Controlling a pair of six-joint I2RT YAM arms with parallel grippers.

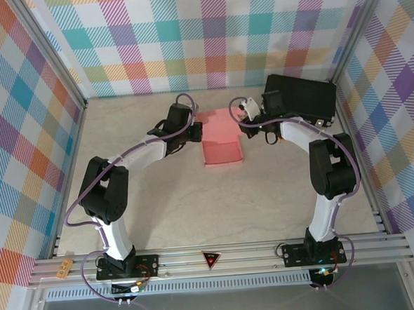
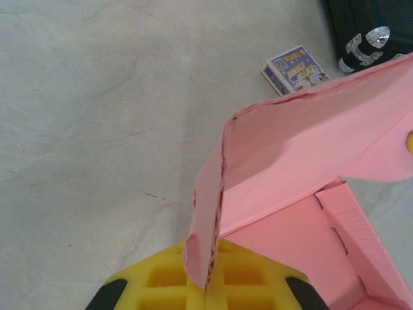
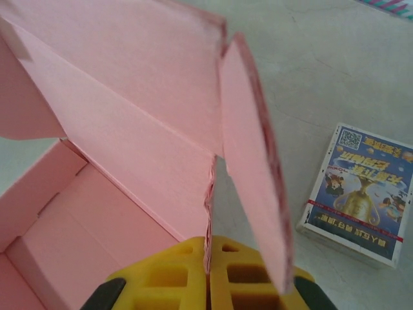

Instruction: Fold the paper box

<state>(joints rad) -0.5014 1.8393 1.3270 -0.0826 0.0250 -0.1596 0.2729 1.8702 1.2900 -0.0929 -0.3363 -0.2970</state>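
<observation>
Where your two arms meet at the far middle of the pale, marbled table [image 1: 196, 212], you have the paper box [image 1: 220, 139], a piece of thin salmon-pink cardboard, matte and slightly fuzzy along its cut edges. Its near half is folded into a shallow rectangular tray with upright walls. Its far half is a flat lid panel, raised and tilted, with a narrow side flap creased over at each end. Your left jaws, faced with yellow grid-moulded foam pads [image 2: 161, 281], are clenched on the left flap's edge. Your right jaws, with the same pads [image 3: 245, 274], are clamped on the cardboard edge at the lid's right end. Inside, the tray shows a bare pink floor and tucked-in walls. A small glossy printed card pack [image 3: 358, 194] lies flat on the table just beside the box, near a black hard case [image 1: 302, 96] with a silvery fitting.
</observation>
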